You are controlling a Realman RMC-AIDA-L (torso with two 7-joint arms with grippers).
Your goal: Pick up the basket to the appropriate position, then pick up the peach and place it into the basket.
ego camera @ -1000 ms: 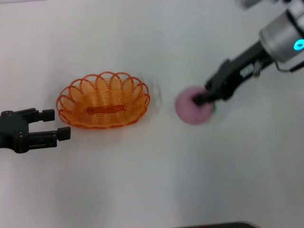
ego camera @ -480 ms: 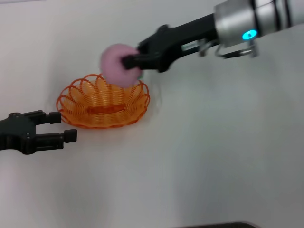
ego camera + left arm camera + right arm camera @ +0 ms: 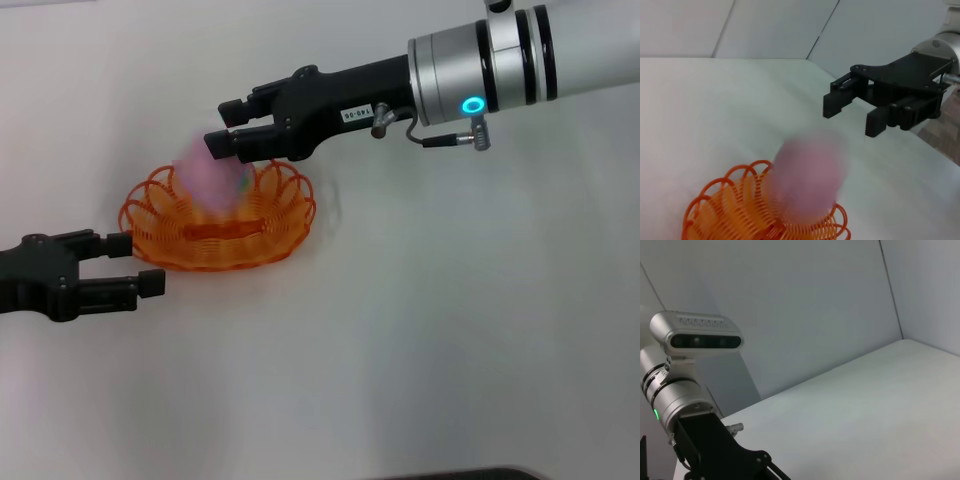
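The orange wire basket [image 3: 288,222] sits on the white table, left of centre. The pink peach [image 3: 208,180] shows blurred over the inside of the basket, free of any gripper; I cannot tell whether it touches the basket floor. My right gripper [image 3: 222,128] is open and empty, just above and behind the peach. My left gripper [image 3: 138,263] is open and empty above the table, close beside the basket's left end. The left wrist view shows the blurred peach [image 3: 807,175] above the basket [image 3: 725,212], with the open right gripper [image 3: 850,117] beyond.
The white table [image 3: 450,330] spreads to the right and front of the basket. The right wrist view shows the left arm's silver wrist and camera [image 3: 700,335] over the table, with walls behind.
My right gripper carried the peach leftward from the table's right to above the basket, then opened and let it go. The peach has dropped toward the basket. The left gripper barely moved.
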